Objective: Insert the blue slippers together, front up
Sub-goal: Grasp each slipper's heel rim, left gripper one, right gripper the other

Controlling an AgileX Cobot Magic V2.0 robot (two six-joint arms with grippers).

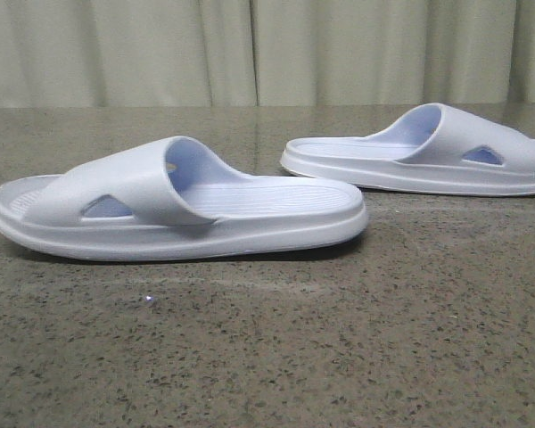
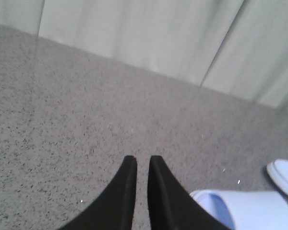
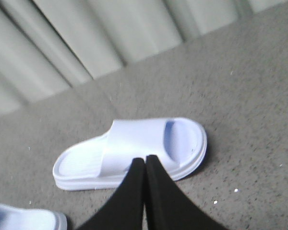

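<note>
Two blue slippers lie flat on the speckled stone table, soles down and apart. The near slipper (image 1: 178, 209) is left of centre; the far slipper (image 1: 428, 152) is at the back right. Neither gripper shows in the front view. My left gripper (image 2: 142, 160) hovers over bare table, nearly shut with a thin gap and empty; one slipper (image 2: 259, 211) lies beside it, and the end of the other slipper (image 2: 285, 175) is further off. My right gripper (image 3: 145, 159) is shut and empty, above the near side of a slipper (image 3: 129, 143). The other slipper's edge (image 3: 24, 218) shows at the corner.
The table (image 1: 267, 357) is grey-brown speckled stone. Pale pleated curtains (image 1: 267, 49) hang behind its far edge. Nothing else stands on the table in these views.
</note>
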